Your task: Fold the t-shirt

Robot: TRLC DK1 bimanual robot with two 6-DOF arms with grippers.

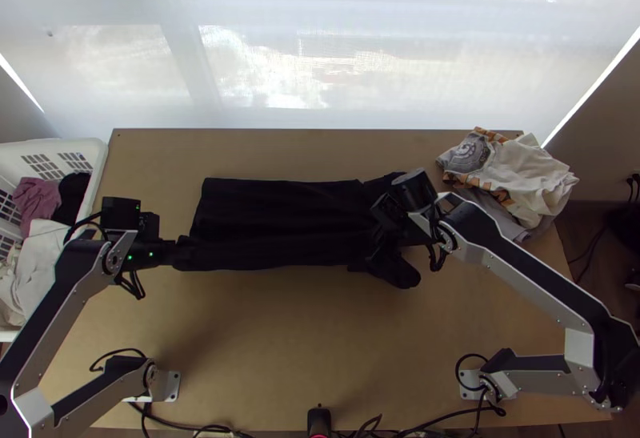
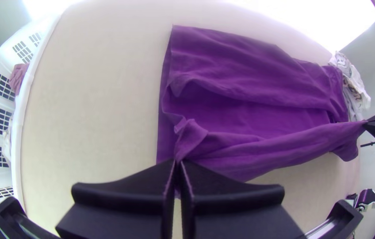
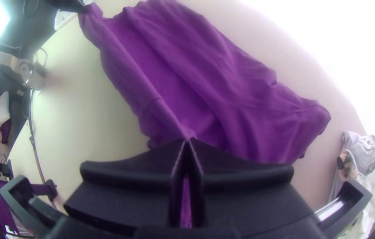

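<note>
Its tips closed, the left pincer [image 1: 182, 252] grips the t-shirt [image 1: 276, 210] by its near left part, and the right pincer [image 1: 390, 215], likewise closed, grips its near side farther right. The cloth lies partly folded (loosely rumpled), with bench [image 1: 280, 334] surface running to the near edge, a basket [image 1: 100, 167] along the left edge and other clothes [image 1: 528, 174] at far right.

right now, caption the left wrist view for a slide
Left end effector and right end effector holding a stretch of the t-shirt between them, a white basket alongside.
</note>
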